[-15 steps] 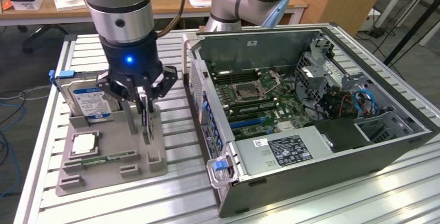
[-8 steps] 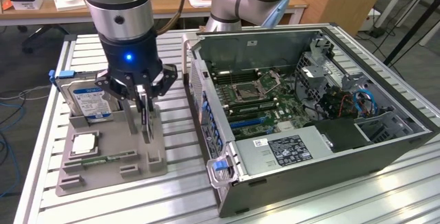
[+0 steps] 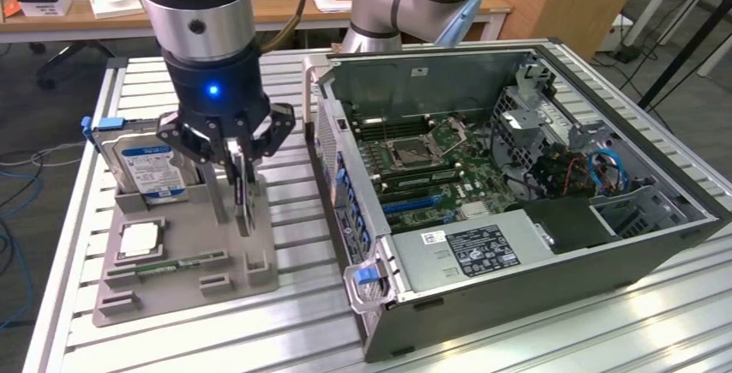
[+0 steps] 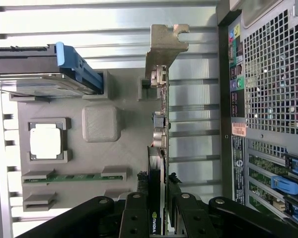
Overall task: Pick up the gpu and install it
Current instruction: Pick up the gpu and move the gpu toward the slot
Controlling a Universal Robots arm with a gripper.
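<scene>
the jaws were clenched on the gpu [image 3: 243,206] [image 4: 160,114], one finger [image 4: 143,183] pressed to each flat face of the card near its upper edge, with the gripper [image 3: 238,176] [image 4: 158,177] pointing straight down over the grey holder [image 3: 171,283] [image 4: 124,148]. the gpu stood upright on its long edge at the side of the grey holder nearest the computer case [image 3: 343,176] [image 4: 268,74], its silver bracket at one end; whether its lower edge had left the holder's slot could not be told. on the far side of the holder from the case a hard drive [image 3: 147,167] [image 4: 44,82] with a blue tab stood on edge, a square processor [image 3: 137,240] [image 4: 45,141] lay flat beside it, and a narrow green memory stick [image 3: 171,263] [image 4: 72,177] lay just past the processor. the holder rested on a slatted metal table [image 3: 309,321] [image 4: 89,22], and the case lay open just beside the holder, motherboard showing.
</scene>
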